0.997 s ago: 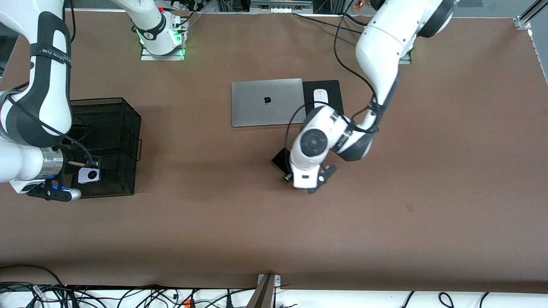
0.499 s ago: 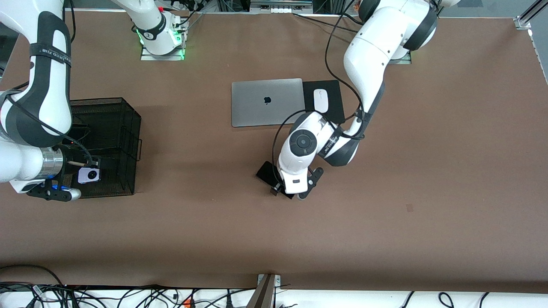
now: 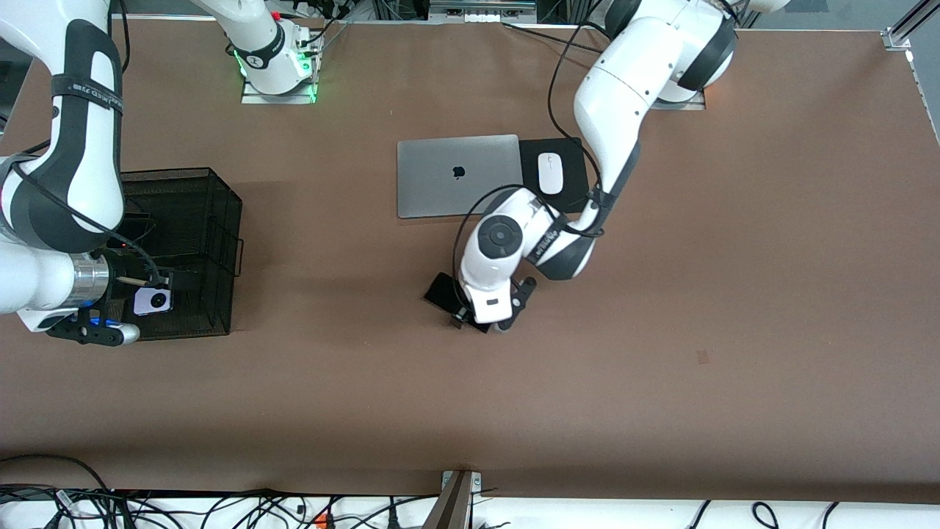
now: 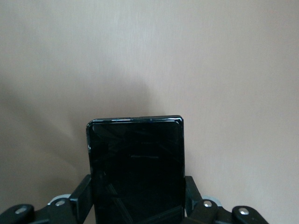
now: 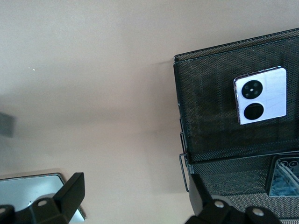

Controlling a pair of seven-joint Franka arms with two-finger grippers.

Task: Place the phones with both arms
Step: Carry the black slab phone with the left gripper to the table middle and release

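Black glass sits clamped between my left fingers [image 4: 80, 198]: my left gripper [image 3: 481, 317] is closed on the long black phone [image 4: 136, 168] by its long edges and carries it above bare brown table [image 3: 661, 382], nearer the front camera than the grey laptop [image 3: 457, 175] and the white mouse [image 3: 550, 173] on its black pad [image 3: 573, 158]. My right gripper [image 5: 135, 196] hangs with its fingers spread wide and nothing between them, over the black mesh basket [image 3: 220, 220] at the right arm's end of the table. Inside the basket lies the lilac-white phone [image 5: 260, 94] with two black circles, and another dark phone [image 5: 284, 176] lies in a neighbouring compartment.
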